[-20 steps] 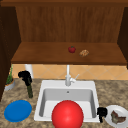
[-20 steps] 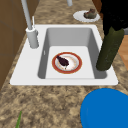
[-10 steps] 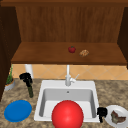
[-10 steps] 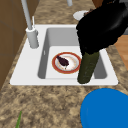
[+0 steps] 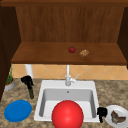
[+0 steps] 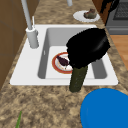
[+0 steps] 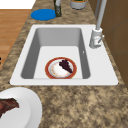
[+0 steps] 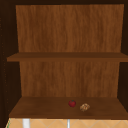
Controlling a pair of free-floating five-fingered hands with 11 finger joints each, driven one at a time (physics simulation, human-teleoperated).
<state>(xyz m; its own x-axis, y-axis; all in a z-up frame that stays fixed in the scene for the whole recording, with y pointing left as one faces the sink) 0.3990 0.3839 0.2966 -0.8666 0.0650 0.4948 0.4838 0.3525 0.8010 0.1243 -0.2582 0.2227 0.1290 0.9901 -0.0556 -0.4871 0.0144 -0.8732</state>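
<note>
Dark green bottle point(image 5: 31, 93) is held upright just above the worktop point(image 5: 113, 87), left of the sink point(image 5: 67, 93). Left robot hand point(image 5: 27, 80) sits on its top, fingers curled round it. Right robot hand point(image 5: 101, 112) hovers right of the sink; its fingers I cannot tell.

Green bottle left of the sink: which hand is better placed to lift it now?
Left. The left hand sits on top of the green bottle, which it holds just above the counter by the blue plate. The right hand hangs just right of the sink, beside the white plate.
</note>
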